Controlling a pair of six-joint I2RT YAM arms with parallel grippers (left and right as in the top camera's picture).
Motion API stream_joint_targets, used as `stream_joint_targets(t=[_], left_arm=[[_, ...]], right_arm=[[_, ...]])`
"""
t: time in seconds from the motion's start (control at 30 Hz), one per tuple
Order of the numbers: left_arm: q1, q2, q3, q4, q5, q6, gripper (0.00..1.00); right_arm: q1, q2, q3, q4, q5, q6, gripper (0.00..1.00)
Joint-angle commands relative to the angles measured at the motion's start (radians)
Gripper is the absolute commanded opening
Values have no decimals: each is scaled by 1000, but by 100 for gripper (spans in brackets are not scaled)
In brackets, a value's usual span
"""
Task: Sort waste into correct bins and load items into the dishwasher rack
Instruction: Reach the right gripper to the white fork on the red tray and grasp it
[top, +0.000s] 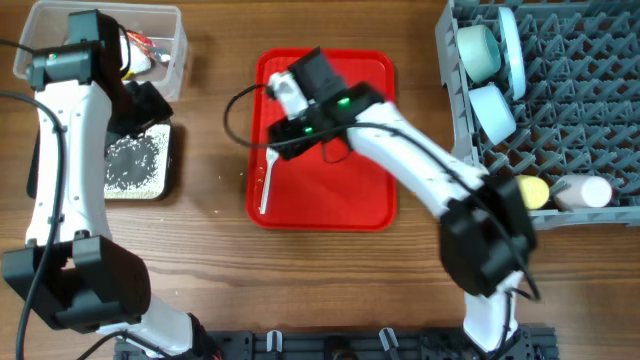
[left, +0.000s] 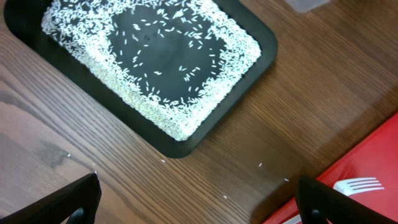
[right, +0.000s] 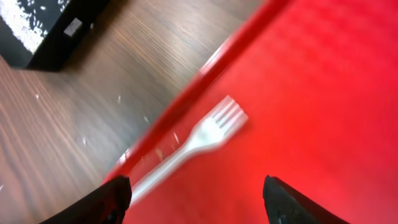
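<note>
Beneath the right tool (right: 196, 198), between its two spread fingers and a little ahead of them, lies the white plastic fork (right: 205, 134). The tool pinches nothing. The fork's tines point away from the tool onto the red tray (right: 323, 87), and its handle runs back toward the tool's left-hand finger, hard against the tray's raised lip.

That lip is the main hazard. If the tool descends as it is, one finger may land on the rim rather than beside the handle, and the closing fingers could tip the tray or flick the fork over the edge onto the desk (top: 210, 250). The fork is also thin, flat and slick, so I judge that a shallow pinch may skate over it or squirt it sideways.

Below the left tool (left: 196, 199), which is spread wide and empty, and ahead of its fingers, sits the black tray (left: 264, 46). It holds white rice grains (left: 205, 93), heaped round the edges. A few stray grains (left: 260, 165) lie on the desk nearer the tool.

Beyond that tray the clear tub (top: 180, 40) holds crumpled waste (top: 148, 50), partly hidden by the arm. Far to the right tool's outer side, the grey rack (top: 590, 90) carries the plate (top: 515, 50), two bowls (top: 478, 50) (top: 493, 112), the yellow cup (top: 532, 190) and the white cup (top: 585, 190). I cannot find the spoon in any view.
</note>
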Motion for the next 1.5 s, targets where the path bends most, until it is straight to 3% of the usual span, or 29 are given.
stream_joint_targets(t=[0.0,0.53,0.7,0.87,1.13,1.27,1.47], left_arm=[[9,9,3,4,-13,9,100],[9,9,3,3,-2,8,100],[9,9,3,3,-1,8,100],[9,9,3,3,-1,8,100],[9,10,3,6,-1,8,100],[9,10,3,7,-1,8,100],[9,10,3,3,-1,8,100]], right_arm=[[16,76,2,63,-23,37,73],[-8,199,2,206,-12,29,70],[-34,229,2,230,-12,30,59],[-37,261,2,277,-21,37,57],[-36,279,2,302,-98,-16,36],[-36,279,2,294,-98,-14,4],[-59,243,6,270,-98,-13,4]])
